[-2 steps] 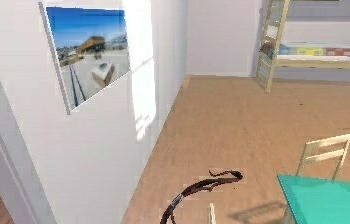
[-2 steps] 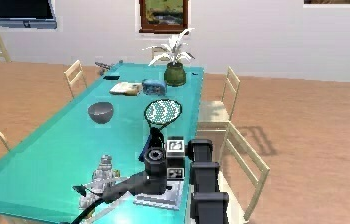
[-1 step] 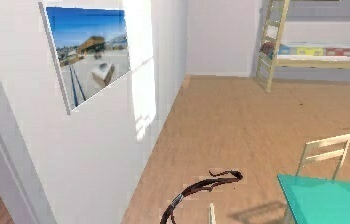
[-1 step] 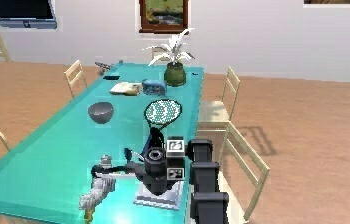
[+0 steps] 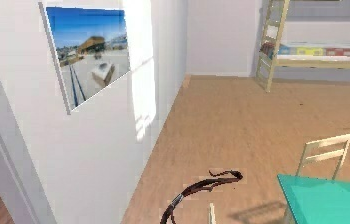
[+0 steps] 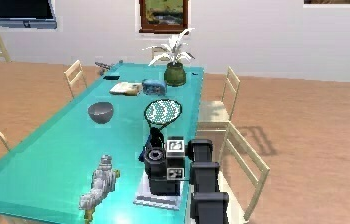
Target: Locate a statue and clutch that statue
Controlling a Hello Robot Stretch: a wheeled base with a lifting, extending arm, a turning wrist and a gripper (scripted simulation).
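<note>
Table (image 6: 53, 150) with a turquoise top runs from near left to far right across a room with a wooden floor (image 6: 303, 110) and pale walls. In the arm side view, light wooden chairs stand along both long sides, one (image 6: 226, 97) at the right edge. On the top are a potted plant (image 6: 173, 62) at the far end, a dark bowl (image 6: 101, 112) toward the left edge, and a round netted racket head (image 6: 161, 110) at the middle. The statue (image 6: 101, 187), a small grey figure, lies on the near left part of the table. The gripper (image 6: 153, 157) is to its right, apart from it, at the end of the dark arm (image 6: 209, 195), above the tabletop with the racket head just behind it. Its fingers cannot be read as together or apart, nor whether they hold anything. A framed painting (image 6: 163, 12) hangs on the far wall. The forward view gives a white wall with a landscape picture (image 5: 88, 50) on the left, a bunk bed (image 5: 313, 55) at the far right, a dark looping shape (image 5: 198, 190) low in the middle, and a corner of the table beside a chair (image 5: 325, 155).
</note>
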